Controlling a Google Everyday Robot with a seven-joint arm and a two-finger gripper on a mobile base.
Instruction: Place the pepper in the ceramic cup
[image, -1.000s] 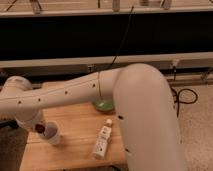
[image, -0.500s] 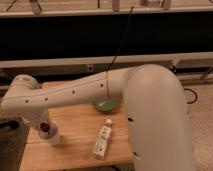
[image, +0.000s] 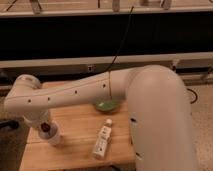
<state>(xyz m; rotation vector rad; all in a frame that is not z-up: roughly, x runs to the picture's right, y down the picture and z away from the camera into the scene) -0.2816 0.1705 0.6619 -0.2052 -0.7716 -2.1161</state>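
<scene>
The small white ceramic cup (image: 54, 138) stands on the wooden table (image: 80, 135) near its left front. The dark red pepper (image: 45, 128) shows at the cup's upper left rim, right under the end of my arm. My gripper (image: 43, 124) is at the lower left, directly over the cup's left side, mostly hidden by the white wrist. I cannot tell whether the pepper is held or rests in the cup's mouth.
A pale green shallow dish (image: 107, 105) sits at the table's middle back, partly under my arm. A white labelled bottle (image: 102, 140) lies on its side right of the cup. My bulky white arm (image: 150, 115) covers the table's right side. A dark shelf runs behind.
The gripper and pepper have shifted slightly to the right, closer over the cup. The cup, bottle and dish have not moved.
</scene>
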